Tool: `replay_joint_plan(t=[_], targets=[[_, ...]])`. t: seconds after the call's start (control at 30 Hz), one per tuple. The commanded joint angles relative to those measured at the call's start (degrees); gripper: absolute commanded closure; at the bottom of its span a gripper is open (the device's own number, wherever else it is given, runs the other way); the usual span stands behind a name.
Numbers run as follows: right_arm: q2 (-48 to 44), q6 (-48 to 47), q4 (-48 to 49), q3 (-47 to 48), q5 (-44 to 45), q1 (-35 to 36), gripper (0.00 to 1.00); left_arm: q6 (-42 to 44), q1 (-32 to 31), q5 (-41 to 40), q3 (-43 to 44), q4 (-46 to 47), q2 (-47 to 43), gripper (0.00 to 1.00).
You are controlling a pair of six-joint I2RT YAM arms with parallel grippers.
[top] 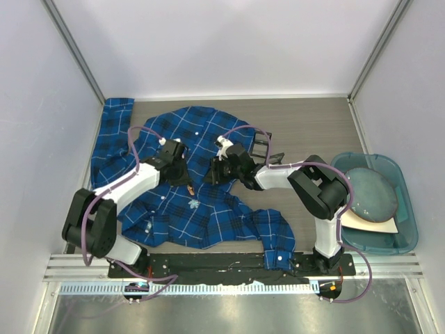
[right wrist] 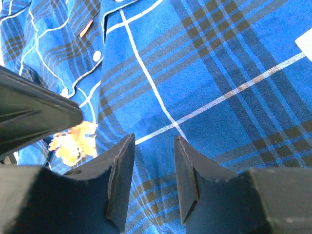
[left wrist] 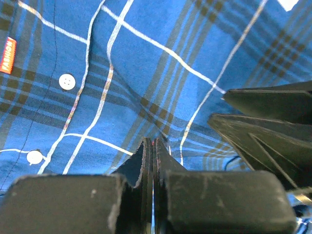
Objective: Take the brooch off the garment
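Grey counter (top: 306, 129), white walls, and the plaid garment (top: 181, 223) lay spread across it. Left jaws were pressed together right at the cloth, right jaws spread over it, with the gold leafy brooch (right wrist: 73, 142) on the fabric just beside them.

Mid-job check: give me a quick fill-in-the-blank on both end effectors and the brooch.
The left end effector is ____ on a fold of the shirt.
The right end effector stands ____, gripping nothing.
The brooch, lying on the shirt beside the right end effector, is coloured ____.
Missing words: shut; open; yellow.
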Motion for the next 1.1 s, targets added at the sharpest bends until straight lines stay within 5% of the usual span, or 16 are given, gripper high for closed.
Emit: replay_joint_plan(t=[0.0,0.37,0.6,0.83,1.07], targets=[[-0.1,0.2,-0.6,2.2,0.8,-0.1,0.56,0.3,-0.1,1.5,-0.3,1.7,-5.9,1.00],[-1.0,0.2,-3.5,3.0,0.6,-0.2,0.55,-0.6,0.0,9.0,0.4,1.5,-8.0,1.00],[1.6,0.0,-5.5,5.2,0.1,-0.5,0.52,1.5,0.4,9.8,6.5,-8.3,-4.4,1.00],[5.3,-0.1,-7.5,8.2,3.5,-1.0,0.52,0.5,1.1,8.0,4.7,-5.4,-2.8,1.00],[9.4,-4.4,-12.7,16.8,6.2,-2.7,0.51,-1.1,1.4,7.5,-0.7,2.6,-12.6,1.00]])
